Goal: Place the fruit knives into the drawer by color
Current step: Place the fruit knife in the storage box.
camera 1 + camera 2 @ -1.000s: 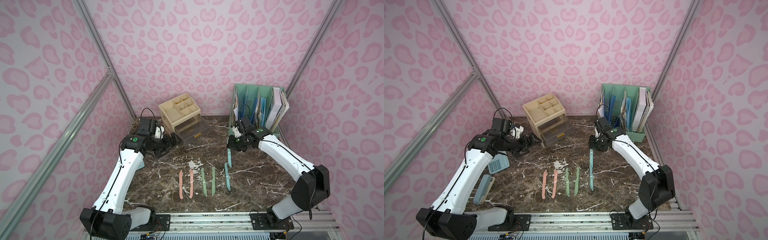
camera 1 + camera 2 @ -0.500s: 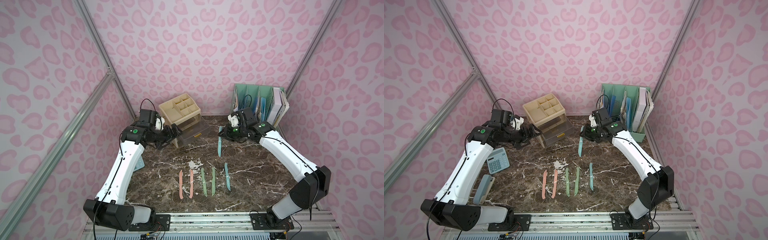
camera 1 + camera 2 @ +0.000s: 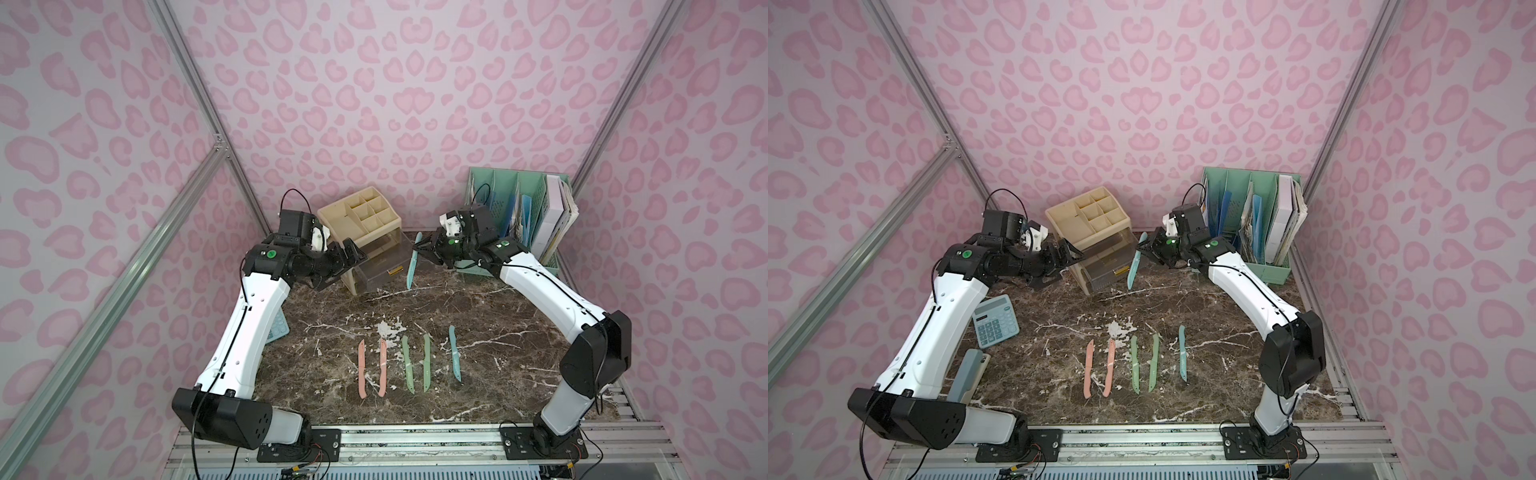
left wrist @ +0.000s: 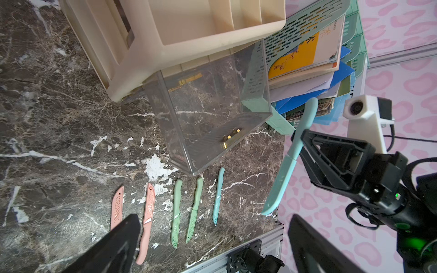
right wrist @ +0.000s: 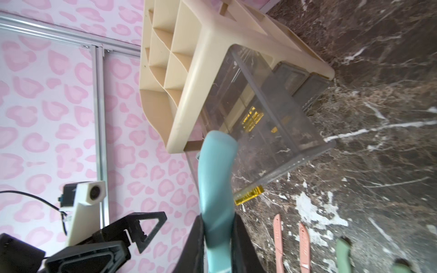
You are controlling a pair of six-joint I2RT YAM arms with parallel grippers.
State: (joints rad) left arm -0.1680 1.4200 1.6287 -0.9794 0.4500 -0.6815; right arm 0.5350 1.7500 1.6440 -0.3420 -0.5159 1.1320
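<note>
Your right gripper [image 3: 419,248] pinches the teal knife [image 3: 411,270] by its handle, blade down. Level it over the open drawer [image 3: 376,276] first. The left gripper [image 3: 340,267] gapes wide and holds nothing.

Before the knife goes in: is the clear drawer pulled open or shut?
Open: the drawer sticks out of the beige organizer, with nothing visible inside it.

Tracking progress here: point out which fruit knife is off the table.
The teal blue knife gripped in the right hand, hanging blade down beside the open clear drawer; the other five knives lie in a row on the table.
</note>
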